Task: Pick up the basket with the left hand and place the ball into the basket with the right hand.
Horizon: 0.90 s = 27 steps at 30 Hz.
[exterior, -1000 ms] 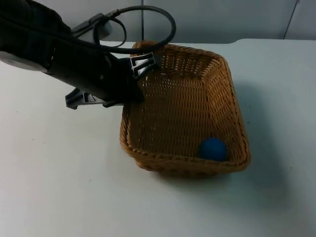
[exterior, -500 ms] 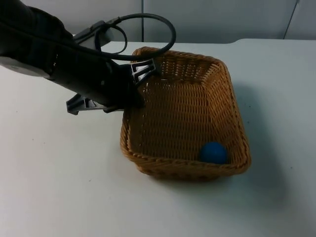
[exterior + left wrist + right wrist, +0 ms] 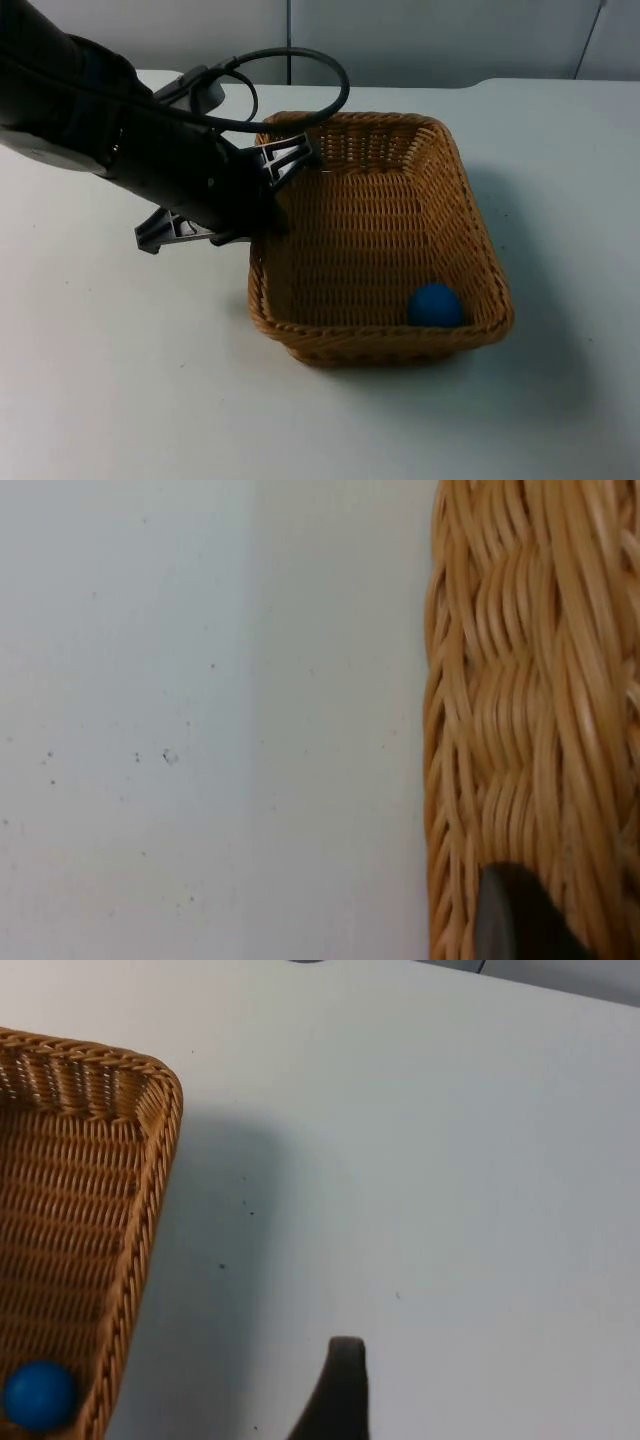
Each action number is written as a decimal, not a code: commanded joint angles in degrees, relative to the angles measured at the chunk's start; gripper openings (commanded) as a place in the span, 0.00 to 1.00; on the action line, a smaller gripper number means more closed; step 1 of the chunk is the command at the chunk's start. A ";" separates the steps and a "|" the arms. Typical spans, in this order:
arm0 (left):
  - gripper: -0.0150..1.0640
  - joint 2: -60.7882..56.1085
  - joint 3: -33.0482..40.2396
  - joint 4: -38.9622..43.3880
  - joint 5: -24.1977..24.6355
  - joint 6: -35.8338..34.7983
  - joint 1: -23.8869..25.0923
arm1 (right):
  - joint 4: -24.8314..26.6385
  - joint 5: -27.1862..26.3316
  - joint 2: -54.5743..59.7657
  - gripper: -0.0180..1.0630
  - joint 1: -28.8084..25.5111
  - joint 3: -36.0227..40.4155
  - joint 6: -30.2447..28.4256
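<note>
The basket (image 3: 380,240) is pinched at its left rim by the left end effector (image 3: 268,190) over the white tabletop (image 3: 120,380). The blue ball (image 3: 434,304) lies in the basket's near right corner. The right end effector (image 3: 340,1390) is held beside the basket; its state cannot be told.

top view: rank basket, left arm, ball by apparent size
1. wicker basket, largest.
2. left arm: close behind, and nearer the camera, so unsure.
3. blue ball in the basket, clearly smallest.

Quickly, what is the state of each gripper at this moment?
Left gripper: shut on the wicker basket, at its rim.
Right gripper: over the white table beside the basket; state cannot be told.
</note>
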 commanded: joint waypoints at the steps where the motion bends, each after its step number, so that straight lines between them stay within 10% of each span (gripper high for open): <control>1: 0.01 -0.18 0.02 -1.11 0.60 -0.87 -0.12 | -0.44 -0.69 -0.32 0.71 -0.22 0.15 0.10; 7: 0.01 -0.18 0.02 -1.11 0.97 -0.87 -0.12 | -0.44 -0.69 -0.32 0.71 -0.22 0.15 0.10; 11: 0.19 -0.18 0.02 -1.11 0.97 -0.87 -0.12 | -0.44 -0.69 -0.32 0.71 -0.22 0.15 0.10; 13: 0.47 -0.18 0.02 -1.11 0.38 -0.99 -0.12 | -0.44 -0.81 -0.32 0.71 -0.22 0.15 0.10; 14: 0.76 -0.18 0.02 -1.11 0.17 -1.12 -0.12 | -0.44 -0.81 -0.32 0.71 -0.22 0.15 0.10; 17: 0.99 -0.18 0.02 -1.11 -0.30 -1.63 -0.12 | -0.44 -0.94 -0.32 0.71 -0.22 0.15 0.10; 27: 0.99 -0.67 0.02 -1.11 1.30 -2.10 -0.12 | -0.33 -1.26 -0.32 0.71 -0.22 0.15 0.10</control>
